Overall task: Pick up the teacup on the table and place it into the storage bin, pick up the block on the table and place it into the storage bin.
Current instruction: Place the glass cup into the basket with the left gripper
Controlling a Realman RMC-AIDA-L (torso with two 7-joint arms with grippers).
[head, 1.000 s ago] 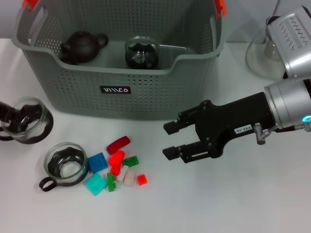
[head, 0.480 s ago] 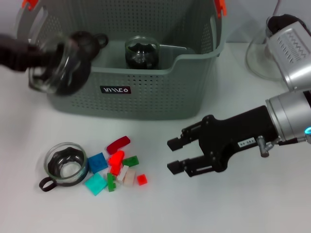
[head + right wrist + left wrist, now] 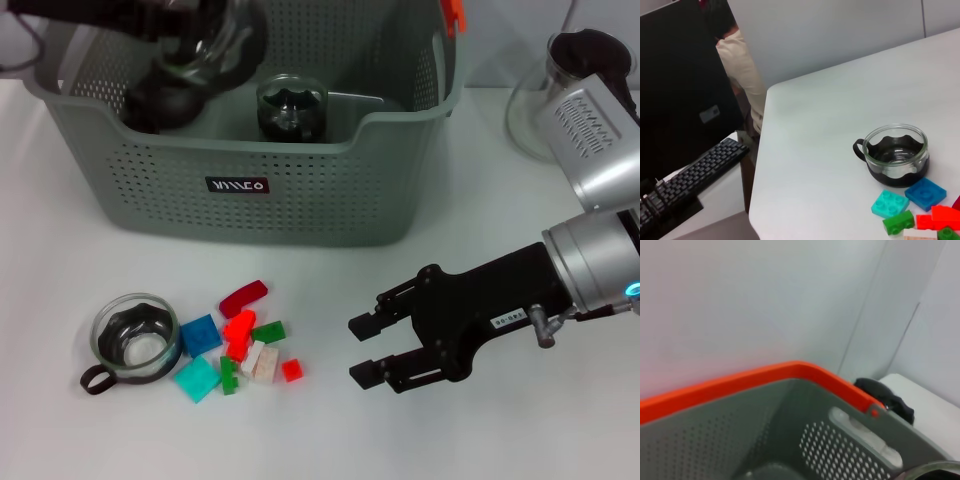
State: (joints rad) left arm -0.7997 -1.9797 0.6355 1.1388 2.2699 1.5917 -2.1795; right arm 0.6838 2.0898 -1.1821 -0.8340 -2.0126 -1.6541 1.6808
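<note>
The grey-green storage bin [image 3: 300, 205] stands at the back of the table, and its orange-trimmed rim [image 3: 765, 377] fills the left wrist view. My left gripper [image 3: 185, 35] is shut on a glass teacup [image 3: 218, 40], holding it over the bin's back left corner. A second teacup [image 3: 135, 338] [image 3: 896, 154] sits on the table at the front left. Beside it lies a heap of coloured blocks [image 3: 245, 345] [image 3: 925, 192]. My right gripper [image 3: 365, 350] hovers open just right of the blocks, holding nothing.
Inside the bin are a dark teapot [image 3: 160, 98] and another glass cup [image 3: 292, 108]. A glass teapot [image 3: 560, 95] stands at the back right. The right wrist view shows the table's edge with a keyboard [image 3: 685, 175] beyond it.
My left gripper has carried the teacup from the table's left side up and over the bin. The right gripper has drifted slightly toward the front.
</note>
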